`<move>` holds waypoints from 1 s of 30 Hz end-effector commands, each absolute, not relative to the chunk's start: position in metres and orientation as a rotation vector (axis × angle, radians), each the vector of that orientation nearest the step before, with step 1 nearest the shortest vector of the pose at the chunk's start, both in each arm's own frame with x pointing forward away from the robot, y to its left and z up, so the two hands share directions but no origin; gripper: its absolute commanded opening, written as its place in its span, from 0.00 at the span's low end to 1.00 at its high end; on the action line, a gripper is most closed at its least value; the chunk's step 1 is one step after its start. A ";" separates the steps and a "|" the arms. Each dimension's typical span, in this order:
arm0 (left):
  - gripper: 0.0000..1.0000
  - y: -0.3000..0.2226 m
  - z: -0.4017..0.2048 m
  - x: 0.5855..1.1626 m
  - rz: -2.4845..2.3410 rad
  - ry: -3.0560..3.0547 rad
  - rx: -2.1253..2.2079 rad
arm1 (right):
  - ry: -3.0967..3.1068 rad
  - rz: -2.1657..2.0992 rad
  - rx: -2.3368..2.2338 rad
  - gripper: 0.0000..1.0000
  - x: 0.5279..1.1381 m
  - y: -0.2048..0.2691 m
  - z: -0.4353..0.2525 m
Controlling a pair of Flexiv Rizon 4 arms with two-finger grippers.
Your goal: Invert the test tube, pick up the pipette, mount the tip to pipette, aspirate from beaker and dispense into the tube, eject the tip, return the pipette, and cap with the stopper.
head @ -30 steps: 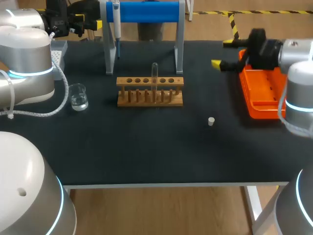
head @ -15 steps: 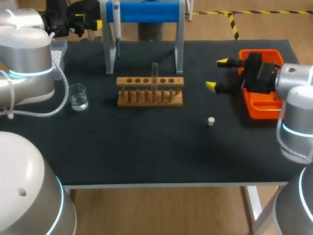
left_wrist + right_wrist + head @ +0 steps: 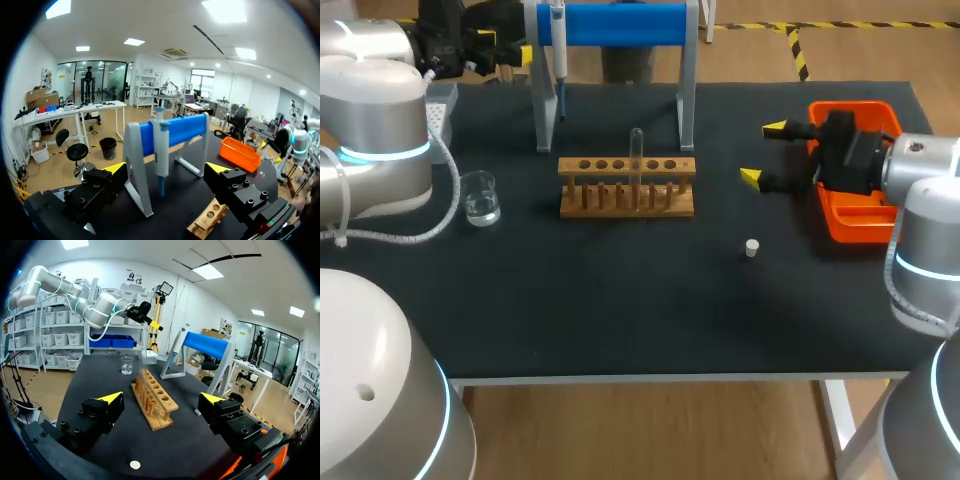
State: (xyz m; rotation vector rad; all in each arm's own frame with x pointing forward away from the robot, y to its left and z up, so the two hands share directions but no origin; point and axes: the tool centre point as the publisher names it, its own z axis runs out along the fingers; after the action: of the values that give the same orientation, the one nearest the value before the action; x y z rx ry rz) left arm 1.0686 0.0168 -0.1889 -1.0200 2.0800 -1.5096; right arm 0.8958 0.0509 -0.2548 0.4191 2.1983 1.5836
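Head view: a clear glass test tube (image 3: 636, 150) stands upright in a wooden rack (image 3: 627, 187) at the centre of the black bench (image 3: 620, 300); whether its mouth faces up or down is unclear. At the rack's 3 o'clock, the right end effector (image 3: 762, 152) hangs open over the bench, yellow tips spread and pointing at the rack, probably lined up to take the tube for inverting. A small white stopper (image 3: 751, 248) lies at the rack's 4 o'clock, within that arm's reach for capping. A clear glass beaker (image 3: 480, 196) sits at 9 o'clock. At 12 o'clock a pale pipette (image 3: 558, 50) hangs on a blue-barred stand (image 3: 620, 22); the left end effector (image 3: 166, 168), open and empty, faces it, starting to move.
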 end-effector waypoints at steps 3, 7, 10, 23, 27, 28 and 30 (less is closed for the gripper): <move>1.00 -0.015 -0.204 0.994 -1.435 2.062 -0.972 | 2.196 1.584 0.419 1.00 0.895 0.050 -0.255; 1.00 -0.035 -0.218 0.960 -1.440 2.049 -0.929 | 2.196 1.584 0.419 1.00 0.895 0.050 -0.255; 1.00 -0.045 -0.227 0.940 -1.423 2.037 -0.922 | 2.196 1.584 0.419 1.00 0.895 0.050 -0.255; 1.00 -0.070 -0.247 0.884 -1.413 2.058 -0.814 | 2.196 1.584 0.419 1.00 0.895 0.050 -0.255; 1.00 -0.073 -0.255 0.875 -1.397 2.076 -0.823 | 2.196 1.584 0.419 1.00 0.895 0.050 -0.255; 1.00 -0.074 -0.257 0.874 -1.393 2.081 -0.819 | 2.196 1.584 0.419 1.00 0.895 0.050 -0.255; 1.00 -0.075 -0.258 0.872 -1.394 2.092 -0.817 | 2.196 1.584 0.419 1.00 0.895 0.050 -0.255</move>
State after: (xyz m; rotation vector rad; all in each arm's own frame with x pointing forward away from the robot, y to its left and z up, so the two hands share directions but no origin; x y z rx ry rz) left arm 0.8755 -0.0737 -0.2539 -0.8215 2.1249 -1.3746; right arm 0.8956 0.0503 -0.2549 0.4180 2.1967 1.5852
